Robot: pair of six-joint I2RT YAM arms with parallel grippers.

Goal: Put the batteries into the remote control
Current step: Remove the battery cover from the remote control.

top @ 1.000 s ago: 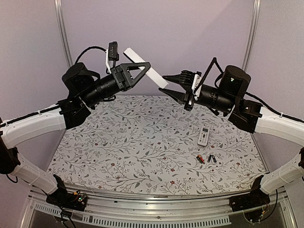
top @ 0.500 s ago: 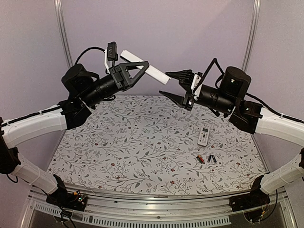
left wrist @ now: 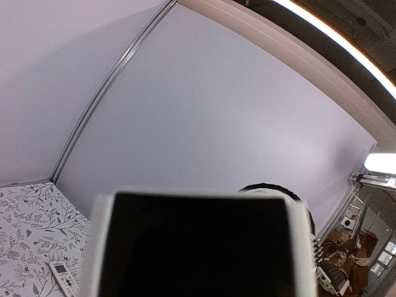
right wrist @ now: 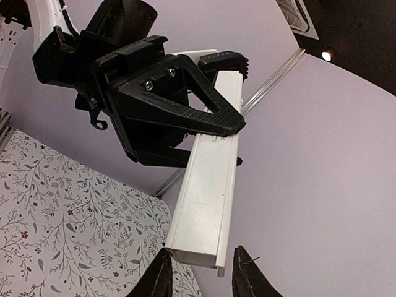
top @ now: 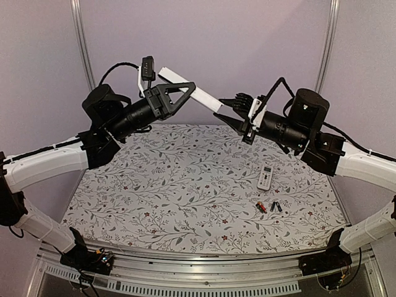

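Top external view puts the task near its start: the batteries (top: pixel 268 206) lie loose on the table (top: pixel 154 198) near a small remote (top: pixel 265 177), none loaded. The left gripper (top: pixel 185 90) clamps the long white remote (top: pixel 207 99) aloft. The right gripper (top: pixel 224 109) straddles its free end; whether it pinches, I cannot tell.

Left wrist cam: remote (left wrist: pixel 198 247) just a dark blur, btm cut off.
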